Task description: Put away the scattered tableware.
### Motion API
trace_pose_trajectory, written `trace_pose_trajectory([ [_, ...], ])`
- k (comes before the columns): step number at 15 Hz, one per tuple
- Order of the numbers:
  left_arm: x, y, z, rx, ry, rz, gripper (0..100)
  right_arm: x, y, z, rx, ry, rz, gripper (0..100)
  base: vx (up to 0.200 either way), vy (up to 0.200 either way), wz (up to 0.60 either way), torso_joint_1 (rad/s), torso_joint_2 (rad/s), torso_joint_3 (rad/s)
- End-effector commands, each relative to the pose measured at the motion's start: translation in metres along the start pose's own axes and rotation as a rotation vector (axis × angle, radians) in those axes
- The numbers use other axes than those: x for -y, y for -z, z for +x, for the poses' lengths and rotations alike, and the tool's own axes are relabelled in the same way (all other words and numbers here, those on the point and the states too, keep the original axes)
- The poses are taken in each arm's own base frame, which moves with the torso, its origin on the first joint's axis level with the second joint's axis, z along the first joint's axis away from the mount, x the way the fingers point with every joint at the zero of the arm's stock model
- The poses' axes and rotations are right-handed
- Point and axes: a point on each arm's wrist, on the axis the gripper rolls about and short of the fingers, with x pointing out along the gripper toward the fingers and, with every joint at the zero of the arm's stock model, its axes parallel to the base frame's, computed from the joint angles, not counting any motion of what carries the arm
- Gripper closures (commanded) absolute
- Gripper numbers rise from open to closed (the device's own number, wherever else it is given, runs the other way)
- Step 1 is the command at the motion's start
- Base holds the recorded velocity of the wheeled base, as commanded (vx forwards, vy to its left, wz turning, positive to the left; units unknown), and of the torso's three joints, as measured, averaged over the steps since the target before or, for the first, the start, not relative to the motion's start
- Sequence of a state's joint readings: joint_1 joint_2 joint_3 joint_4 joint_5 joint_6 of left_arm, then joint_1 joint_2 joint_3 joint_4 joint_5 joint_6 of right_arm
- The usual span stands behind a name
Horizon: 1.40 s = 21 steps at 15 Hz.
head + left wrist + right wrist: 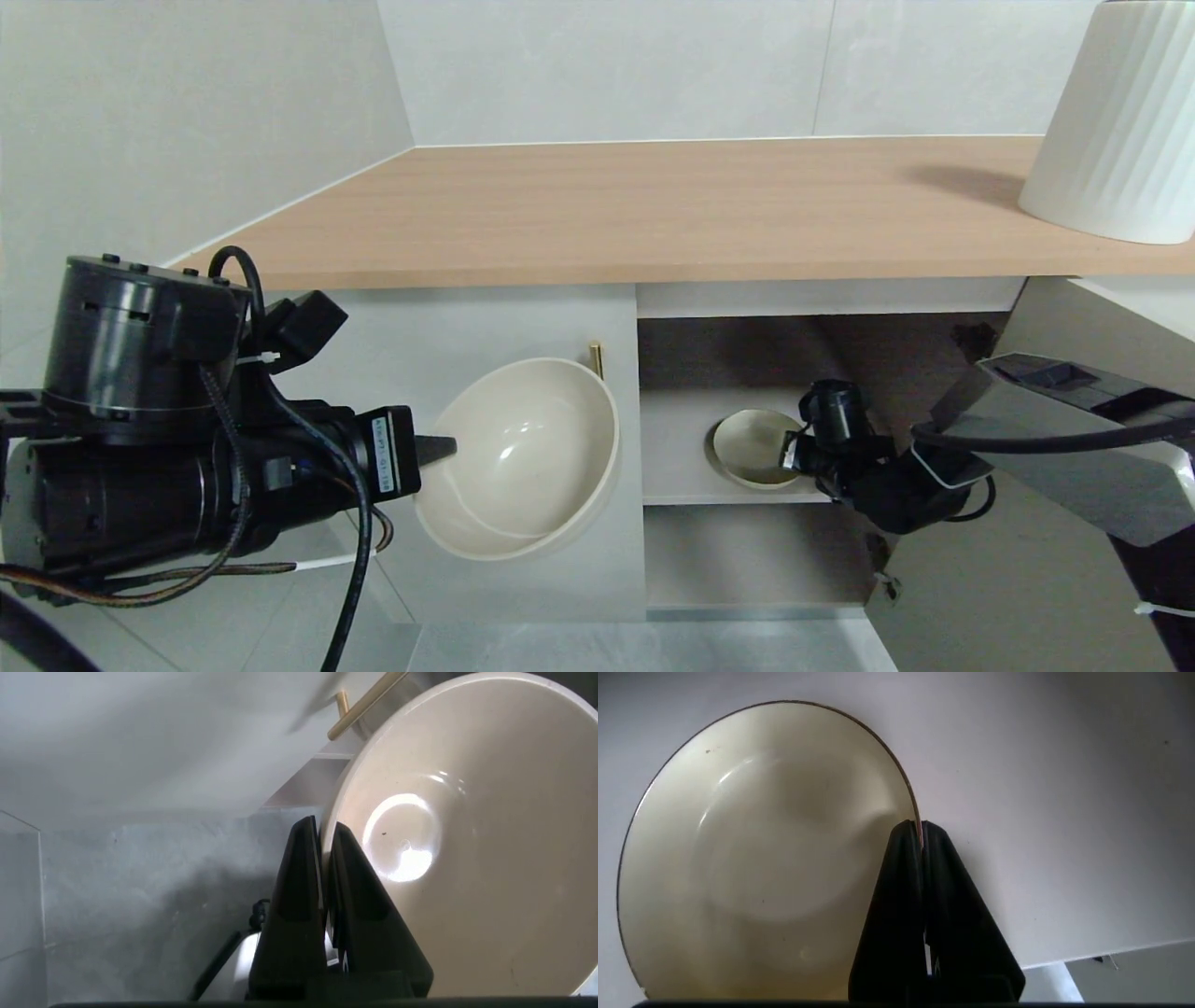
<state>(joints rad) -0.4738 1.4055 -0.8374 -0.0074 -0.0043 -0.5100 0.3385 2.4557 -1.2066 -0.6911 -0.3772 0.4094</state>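
My left gripper [446, 448] is shut on the rim of a large cream bowl [523, 457], held tilted on its side in front of the closed cabinet door. In the left wrist view the two fingers [322, 849] pinch the bowl [467, 840] rim. My right gripper [792, 453] is inside the open cabinet, shut on the rim of a small cream plate [752, 446] that lies on the upper shelf [677, 467]. The right wrist view has the fingers [920, 845] clamped over the edge of the plate [757, 849].
A wooden countertop [653, 205] runs above the cabinet, with a white ribbed vessel [1120, 131] at its right end. The closed door has a brass handle [595, 357]. The open cabinet door [1055, 411] swings out to the right. A lower shelf [747, 555] sits beneath.
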Motion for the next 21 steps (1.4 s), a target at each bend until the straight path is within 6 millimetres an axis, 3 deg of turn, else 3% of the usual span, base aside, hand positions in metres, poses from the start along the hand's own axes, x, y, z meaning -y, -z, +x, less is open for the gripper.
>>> trace_pose_trajectory([
  [1, 0.000, 0.000, 0.000, -0.001, 0.000, 0.001, 100, -0.001, 0.001, 0.002, 0.000, 0.000, -0.002, 100, 0.000, 0.000, 0.00, 0.000, 0.00, 0.000],
  [2, 0.000, 0.000, 0.000, -0.001, 0.000, 0.001, 100, -0.001, 0.001, 0.002, 0.001, -0.001, 0.000, 100, 0.000, 0.000, 0.00, 0.000, 0.00, 0.000],
  [3, 0.000, 0.000, 0.001, -0.002, -0.001, 0.001, 100, -0.002, 0.000, 0.003, 0.009, -0.001, 0.003, 0, 0.000, 0.000, 0.00, 0.000, 0.00, 0.000],
  [7, 0.001, -0.002, 0.008, 0.003, 0.002, 0.007, 100, -0.005, -0.012, -0.004, 0.039, -0.021, 0.060, 0, 0.000, 0.000, 0.00, 0.000, 0.00, 0.000],
  [11, 0.007, -0.006, 0.028, -0.018, -0.011, 0.080, 100, -0.017, -0.039, -0.085, 0.037, -0.176, 0.045, 0, 0.000, 0.000, 0.00, 0.000, 0.00, 0.000],
  [14, 0.013, 0.017, 0.054, -0.107, -0.080, 0.172, 100, -0.030, -0.054, -0.171, -0.043, -0.430, -0.016, 0, 0.000, 0.000, 0.00, 0.000, 0.00, 0.000],
  [16, 0.019, 0.036, 0.075, -0.163, -0.142, 0.227, 100, -0.033, -0.058, -0.209, -0.122, -0.510, -0.062, 0, 0.000, 0.000, 0.00, 0.000, 0.00, 0.000],
  [19, 0.029, 0.063, 0.104, -0.226, -0.222, 0.306, 100, -0.039, -0.049, -0.249, -0.216, -0.596, -0.150, 0, 0.000, 0.000, 0.00, 0.000, 0.00, 0.000],
  [21, 0.035, 0.075, 0.111, -0.240, -0.248, 0.349, 100, -0.044, -0.038, -0.263, -0.263, -0.621, -0.235, 0, 0.000, 0.000, 0.00, 0.000, 0.00, 0.000],
])
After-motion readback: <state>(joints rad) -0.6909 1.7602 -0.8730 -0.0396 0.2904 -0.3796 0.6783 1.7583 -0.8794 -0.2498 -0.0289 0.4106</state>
